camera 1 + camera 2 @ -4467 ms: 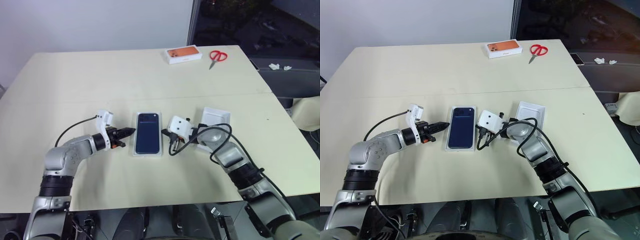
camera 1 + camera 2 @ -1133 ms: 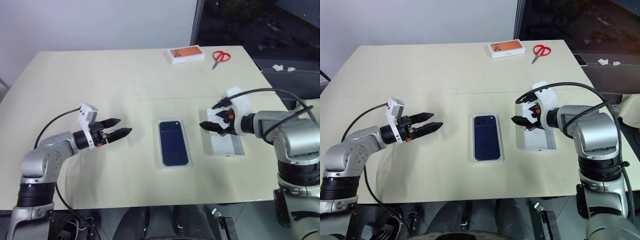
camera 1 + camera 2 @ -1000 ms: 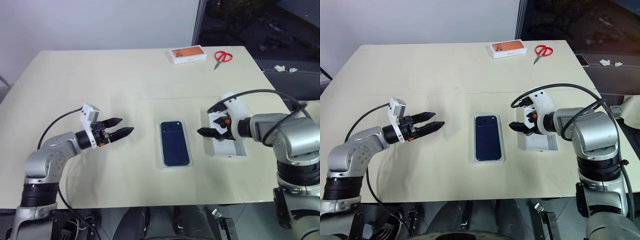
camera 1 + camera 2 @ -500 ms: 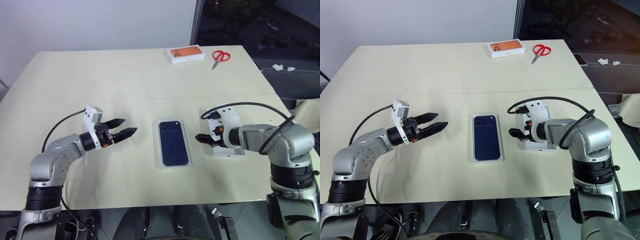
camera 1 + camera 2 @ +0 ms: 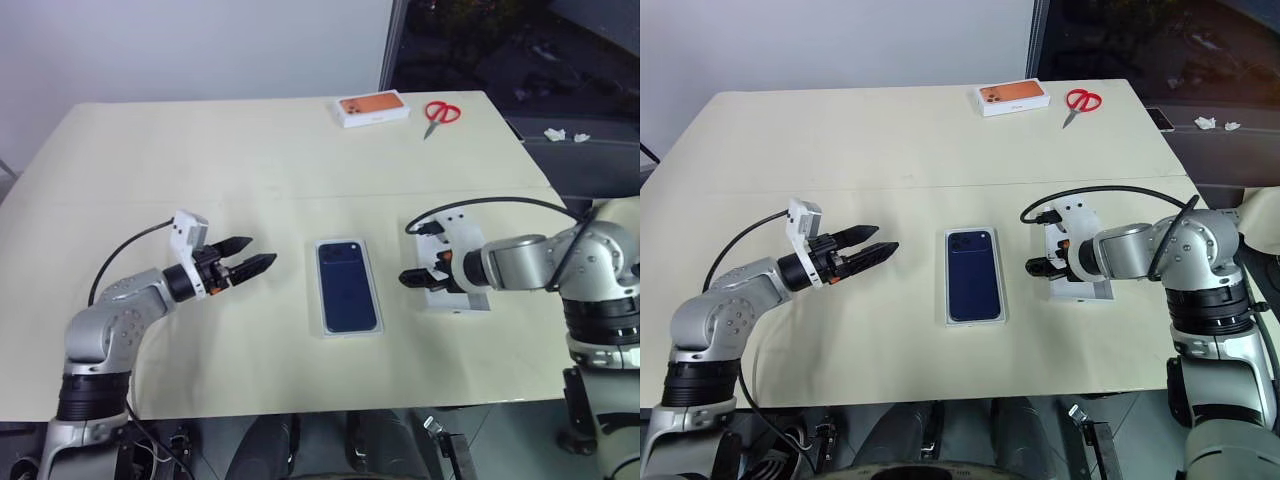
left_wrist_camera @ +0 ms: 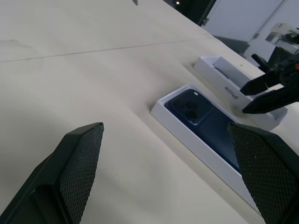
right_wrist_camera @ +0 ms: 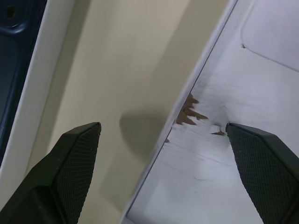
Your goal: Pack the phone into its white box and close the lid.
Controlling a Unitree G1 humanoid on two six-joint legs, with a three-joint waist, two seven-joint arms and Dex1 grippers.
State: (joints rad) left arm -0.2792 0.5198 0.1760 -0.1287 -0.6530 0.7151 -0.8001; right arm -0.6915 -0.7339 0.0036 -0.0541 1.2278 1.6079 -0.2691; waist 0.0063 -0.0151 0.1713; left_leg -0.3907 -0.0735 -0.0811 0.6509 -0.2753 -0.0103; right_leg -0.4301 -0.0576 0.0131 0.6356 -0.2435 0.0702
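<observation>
Left eye view showed the phone (image 5: 347, 288) lying in the white box (image 5: 352, 331) near the middle of the table's (image 5: 250, 150) front edge, the lid (image 5: 465, 303) not yet on, beside it under the open right gripper (image 5: 408, 278), and the left gripper (image 5: 262, 250) open and empty too

Even, fairly bright overhead light falls on the pale cream rectangular tabletop (image 5: 300, 150), leaving soft, faint shadows under the arms. The dark window area (image 5: 500, 40) at two o'clock stays dim. Head views look slightly soft, wrist views sharp.
</observation>
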